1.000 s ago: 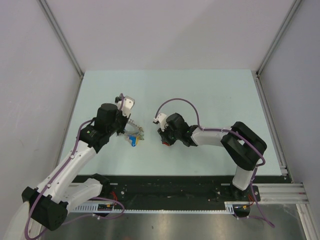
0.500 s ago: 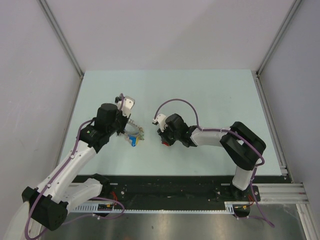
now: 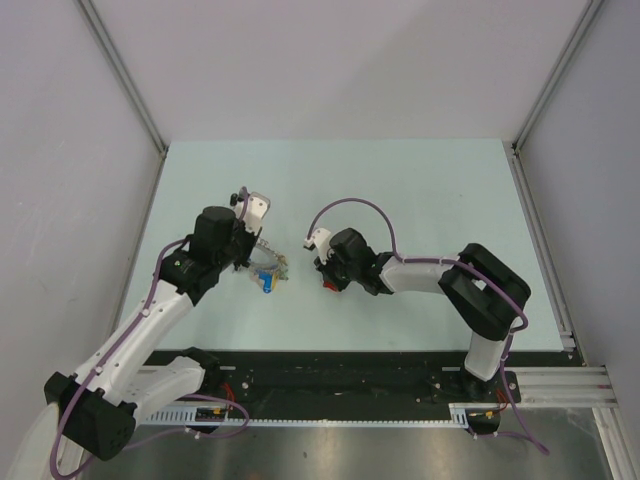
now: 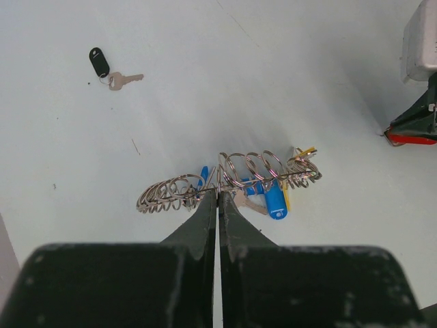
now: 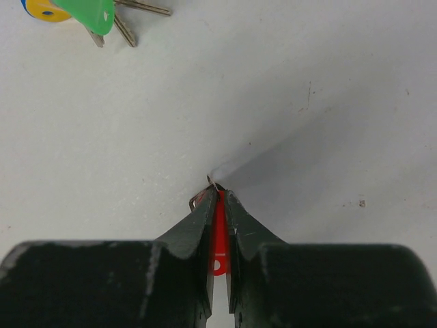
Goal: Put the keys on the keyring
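The keyring (image 4: 232, 179) is a silver wire ring strung with small rings and keys, among them a blue-headed one (image 4: 275, 199). My left gripper (image 4: 218, 195) is shut on its wire, and in the top view it (image 3: 253, 262) holds the keyring (image 3: 268, 270) left of centre. The red-headed key (image 5: 219, 232) stands edge-on between the fingers of my right gripper (image 5: 218, 195), which is shut on it low over the table. A small wire loop pokes out at the fingertips. From above, the right gripper (image 3: 327, 283) and red key (image 3: 330, 287) sit a short way right of the keyring.
A black-tagged key (image 4: 100, 61) lies alone on the table beyond the keyring. Green (image 5: 92, 14) and yellow-headed keys show at the top left of the right wrist view. Grey walls enclose the pale table (image 3: 420, 190) on three sides.
The right gripper's jaws have narrowed onto the red-headed key. The left arm and keyring have stayed put.
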You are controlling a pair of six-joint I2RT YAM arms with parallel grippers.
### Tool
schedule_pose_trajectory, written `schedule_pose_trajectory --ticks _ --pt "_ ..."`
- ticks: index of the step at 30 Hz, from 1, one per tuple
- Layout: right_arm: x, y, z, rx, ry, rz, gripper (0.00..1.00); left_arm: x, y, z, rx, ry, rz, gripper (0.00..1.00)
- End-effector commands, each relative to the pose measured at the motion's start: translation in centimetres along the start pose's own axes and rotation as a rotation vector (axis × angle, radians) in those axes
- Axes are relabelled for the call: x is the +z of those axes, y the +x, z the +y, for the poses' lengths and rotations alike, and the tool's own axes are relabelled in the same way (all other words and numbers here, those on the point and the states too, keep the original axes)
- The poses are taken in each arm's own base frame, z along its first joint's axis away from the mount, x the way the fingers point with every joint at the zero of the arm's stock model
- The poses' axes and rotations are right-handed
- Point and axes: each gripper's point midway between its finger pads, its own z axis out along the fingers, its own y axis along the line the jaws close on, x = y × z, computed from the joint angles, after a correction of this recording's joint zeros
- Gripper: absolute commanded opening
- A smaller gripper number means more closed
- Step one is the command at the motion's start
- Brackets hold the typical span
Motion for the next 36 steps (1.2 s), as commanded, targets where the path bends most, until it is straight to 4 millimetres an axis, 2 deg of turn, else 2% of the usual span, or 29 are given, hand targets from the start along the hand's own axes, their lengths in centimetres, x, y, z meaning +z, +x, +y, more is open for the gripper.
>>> schedule_pose_trajectory --ticks 1,6,10,14,18,20,23,24,25,27,29,30,36 --pt "0.6 -0.3 -0.2 -0.035 0.02 -0.014 0.11 0.1 -1.8 0.3 -0.026 -0.003 -0.071 0.0" --pt "0.6 -0.4 -0.1 -0.056 0.013 -0.017 0.0 0.1 -1.9 0.2 -0.024 0.003 -0.072 0.0" --pt "-0.1 -1.0 -0.1 -0.076 0.015 -0.028 0.0 0.1 -1.9 0.0 -0.016 0.013 -0.076 0.0" --pt "-2.2 -2.7 -0.2 -0.105 0.028 -0.058 0.0 0.0 -2.3 -0.7 0.007 0.06 -0.1 0.0" --pt "-4.4 -4.1 -0.2 -0.118 0.037 -0.087 0.0 -0.5 -3.2 -3.2 0.065 0.21 -0.161 0.0" --pt "-5.4 -3.8 -0.1 -0.12 0.035 -0.065 0.0 -0.7 -3.4 -4.2 0.093 0.272 -0.182 0.0" --pt "-7.7 -4.5 0.0 -0.125 0.044 -0.089 0.0 -1.3 -3.8 -6.1 0.134 0.388 -0.206 0.01" --pt "-8.9 -5.3 0.0 -0.127 0.05 -0.119 0.0 -1.3 -3.6 -6.7 0.149 0.42 -0.197 0.0" --pt "-9.6 -4.9 0.1 -0.125 0.053 -0.116 0.0 -1.6 -3.6 -7.6 0.159 0.471 -0.202 0.01" --pt "-11.8 -5.7 0.2 -0.122 0.062 -0.159 0.0 -1.7 -3.3 -8.8 0.185 0.531 -0.187 0.0" --pt "-12.8 -5.5 0.5 -0.12 0.059 -0.176 0.0 -2.2 -3.1 -10.3 0.22 0.602 -0.187 0.01" --pt "-14.2 -6.2 0.8 -0.119 0.055 -0.216 0.0 -2.2 -2.9 -10.8 0.232 0.624 -0.18 0.0" --pt "-17.0 -6.3 1.8 -0.124 0.036 -0.296 0.0 -3.8 -2.2 -14.8 0.321 0.785 -0.195 0.0"
